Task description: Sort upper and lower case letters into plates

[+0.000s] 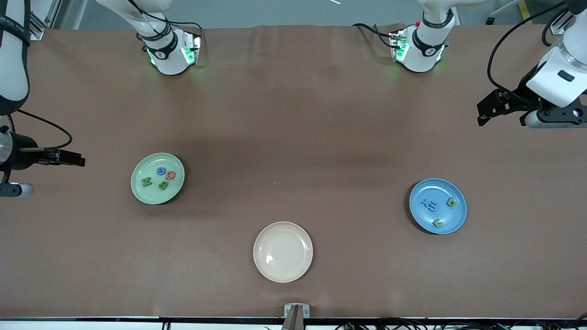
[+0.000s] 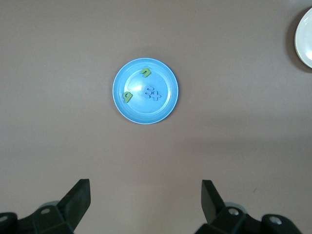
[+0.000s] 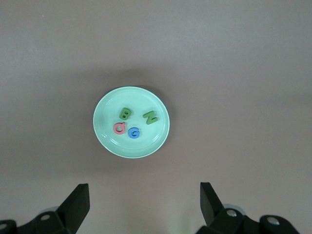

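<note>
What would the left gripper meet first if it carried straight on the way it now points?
Probably bare table. The left gripper, open, waits off the left arm's end of the table; its wrist view shows plain cloth ahead of its fingers, with the blue plate farther along. Depth is hard to judge.

White arms [image 1: 557, 75], black jaws, black cables — green-lit bases [image 1: 172, 55].

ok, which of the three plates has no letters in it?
The cream plate, nearest the front camera. The pale green plate and the blue plate both hold letters.
</note>
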`<control>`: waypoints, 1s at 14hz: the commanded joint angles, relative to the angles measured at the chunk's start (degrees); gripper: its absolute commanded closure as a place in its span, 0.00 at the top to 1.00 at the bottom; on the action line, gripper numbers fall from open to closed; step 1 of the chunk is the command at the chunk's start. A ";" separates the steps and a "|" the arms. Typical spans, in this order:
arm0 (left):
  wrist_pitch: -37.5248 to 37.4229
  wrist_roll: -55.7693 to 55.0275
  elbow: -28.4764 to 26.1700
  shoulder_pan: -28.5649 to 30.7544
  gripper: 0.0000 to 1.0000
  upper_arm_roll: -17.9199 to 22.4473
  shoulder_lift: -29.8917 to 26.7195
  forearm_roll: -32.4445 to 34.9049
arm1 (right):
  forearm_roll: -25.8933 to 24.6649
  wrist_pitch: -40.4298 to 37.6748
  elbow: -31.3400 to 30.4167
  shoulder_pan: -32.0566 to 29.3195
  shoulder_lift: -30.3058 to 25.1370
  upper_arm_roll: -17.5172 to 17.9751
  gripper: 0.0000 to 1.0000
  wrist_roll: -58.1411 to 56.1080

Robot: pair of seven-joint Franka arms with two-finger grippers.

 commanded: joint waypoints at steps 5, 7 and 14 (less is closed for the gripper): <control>-0.87 0.14 0.06 0.06 1.00 -0.33 -1.15 0.37 | 0.11 -1.41 -0.45 4.93 -0.43 -4.19 1.00 -4.78; -1.48 0.31 -0.11 0.06 1.00 -0.33 -1.76 0.45 | 0.20 -1.05 -1.24 5.74 -1.74 -4.92 1.00 -4.88; -1.75 0.31 -0.90 0.06 1.00 -1.48 -1.85 0.63 | 0.20 2.45 -12.21 5.74 -12.54 -5.00 1.00 -4.88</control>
